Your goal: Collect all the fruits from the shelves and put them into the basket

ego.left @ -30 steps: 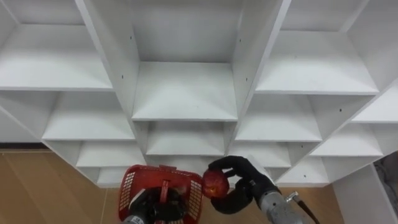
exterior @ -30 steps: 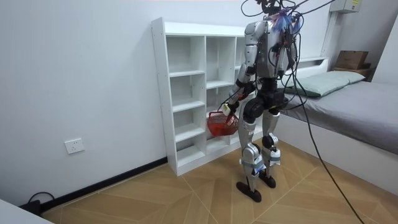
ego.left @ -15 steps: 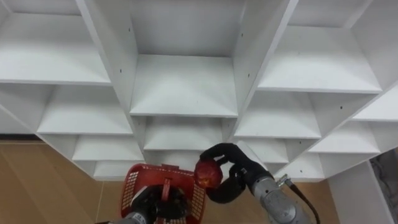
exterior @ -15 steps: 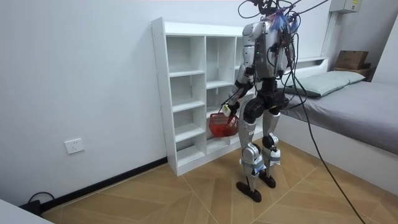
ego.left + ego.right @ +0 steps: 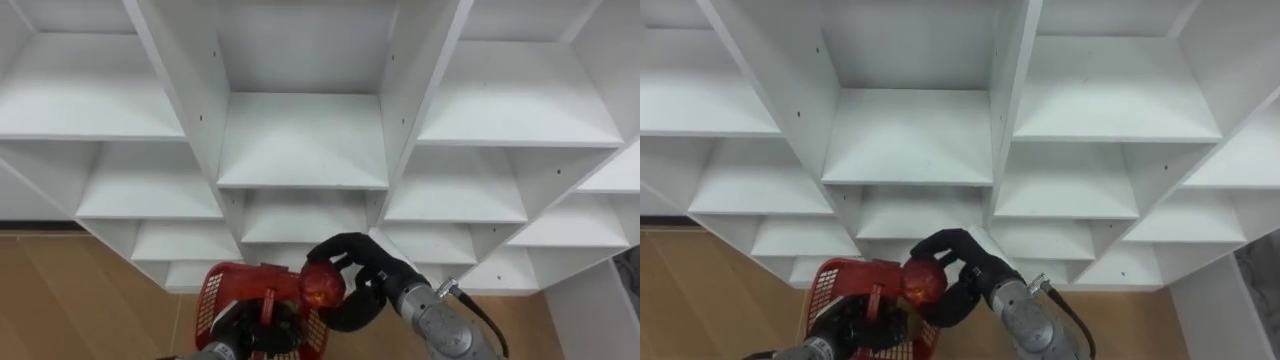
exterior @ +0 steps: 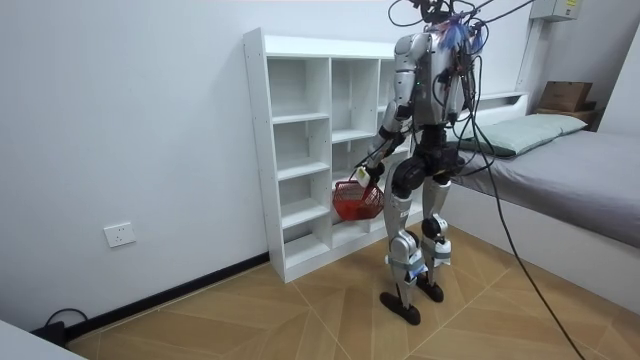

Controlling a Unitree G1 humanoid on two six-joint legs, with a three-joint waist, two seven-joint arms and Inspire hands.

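A red apple [image 5: 322, 285] sits in my right hand [image 5: 352, 280], whose dark fingers curl round it, right over the right rim of the red basket [image 5: 212, 296]. My left hand [image 5: 246, 330] is curled round the basket's handle [image 5: 267, 305] from below. In the right eye view the apple [image 5: 923, 281] hangs over the basket [image 5: 818, 286] the same way. The room view has me standing upright before the white closet [image 6: 300, 150], with the basket [image 6: 355, 203] held at hip height against its shelves.
The closet's white shelves [image 5: 300, 140] stand bare in front of me, in several columns. Wooden floor [image 5: 80, 300] lies below. A bed [image 6: 570, 160] stands behind me on the room view's right.
My right hand has carried the apple leftward, from beside the basket's right edge to over its rim. The basket stays in my left hand.
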